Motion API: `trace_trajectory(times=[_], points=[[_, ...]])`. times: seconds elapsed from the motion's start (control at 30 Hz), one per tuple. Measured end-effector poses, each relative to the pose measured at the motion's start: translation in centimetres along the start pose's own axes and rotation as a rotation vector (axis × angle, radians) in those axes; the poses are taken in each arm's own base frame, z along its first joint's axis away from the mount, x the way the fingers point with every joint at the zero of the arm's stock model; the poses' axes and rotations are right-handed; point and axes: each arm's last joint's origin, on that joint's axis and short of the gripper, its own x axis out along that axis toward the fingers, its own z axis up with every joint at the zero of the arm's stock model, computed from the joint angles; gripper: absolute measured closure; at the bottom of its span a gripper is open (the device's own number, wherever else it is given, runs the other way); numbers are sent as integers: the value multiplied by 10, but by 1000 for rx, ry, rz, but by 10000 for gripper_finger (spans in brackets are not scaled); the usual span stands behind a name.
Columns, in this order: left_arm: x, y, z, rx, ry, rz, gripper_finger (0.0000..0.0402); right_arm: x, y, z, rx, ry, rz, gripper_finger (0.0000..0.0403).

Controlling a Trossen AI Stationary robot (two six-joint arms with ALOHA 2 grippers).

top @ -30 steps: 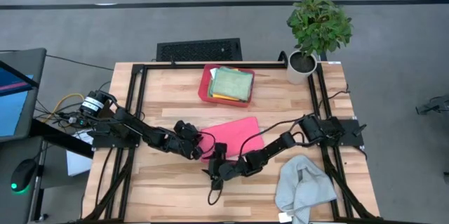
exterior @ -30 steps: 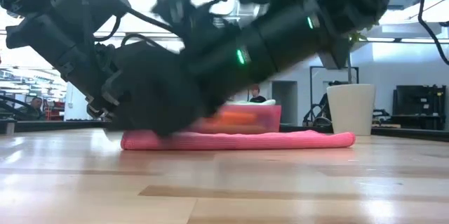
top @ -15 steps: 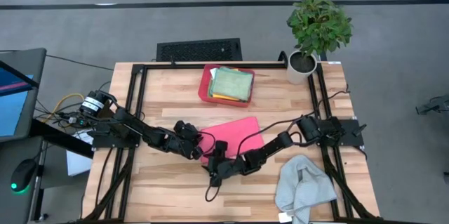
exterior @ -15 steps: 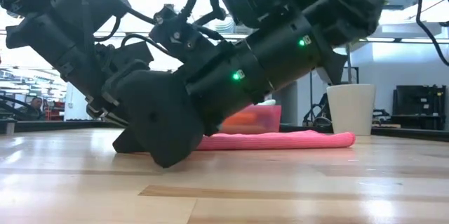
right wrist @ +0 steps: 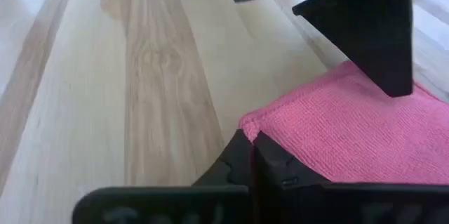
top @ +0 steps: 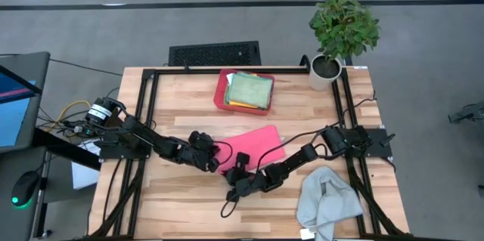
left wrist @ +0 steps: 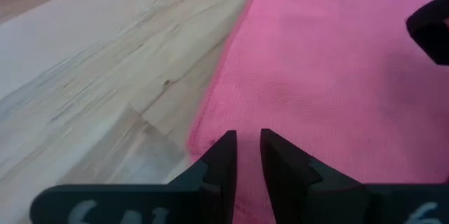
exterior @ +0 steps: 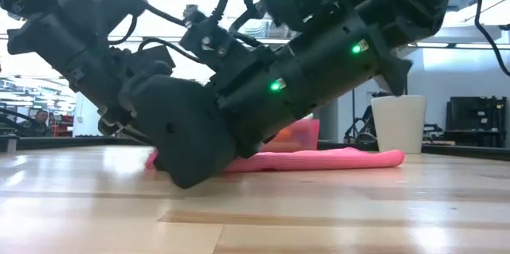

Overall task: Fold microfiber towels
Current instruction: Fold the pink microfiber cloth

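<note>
A pink microfiber towel [top: 255, 144] lies folded flat at the table's middle. Both my grippers are down at its left end. My left gripper [top: 220, 157] is slightly open over the edge by one left corner. My right gripper [top: 237, 173] is shut on the near-left corner [right wrist: 247, 121]. In the low view both arms [exterior: 239, 103] hide the towel's left end, and only its right part [exterior: 335, 158] shows on the wood. Several folded towels, a green one on top [top: 250, 88], lie in the red tray [top: 220, 94]. A grey towel [top: 327, 199] lies crumpled at the near right. My left gripper hovers just over the pink towel's left edge [left wrist: 245, 122] close to a corner [left wrist: 198, 142], cloth showing between the two fingers. The fingers slant down from the table's left. The rest of the towel lies flat on the table. My right gripper pinches the towel's near-left corner [right wrist: 250, 127] between its shut fingers, slanting down from the near right. The fingers hide how many layers they have. The cloth behind the corner [right wrist: 351, 133] rests on the table.
A potted plant in a white pot [top: 325, 71] stands at the far right corner. The red tray sits at the far middle. Bare wood [top: 174, 203] lies at the near left. A black frame [top: 147, 120] borders the table.
My right gripper has shifted slightly toward the table's right edge and has shut on the pink towel's near-left corner. That left end of the towel has drawn in a little toward the right. My left gripper has kept still.
</note>
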Motion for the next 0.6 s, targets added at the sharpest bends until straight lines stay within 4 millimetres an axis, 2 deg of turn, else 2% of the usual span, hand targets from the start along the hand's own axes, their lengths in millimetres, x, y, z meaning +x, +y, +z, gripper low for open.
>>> trace_trajectory(times=[0.2,0.37,0.6], points=[[-3,-9,8,10,0,-88,345,-21,17,2,19,27,45,386],[-9,-27,23,61,-14,-189,345,-50,41,1,33,62,104,388],[-14,-58,46,202,-151,-371,345,-99,69,6,37,18,94,389]])
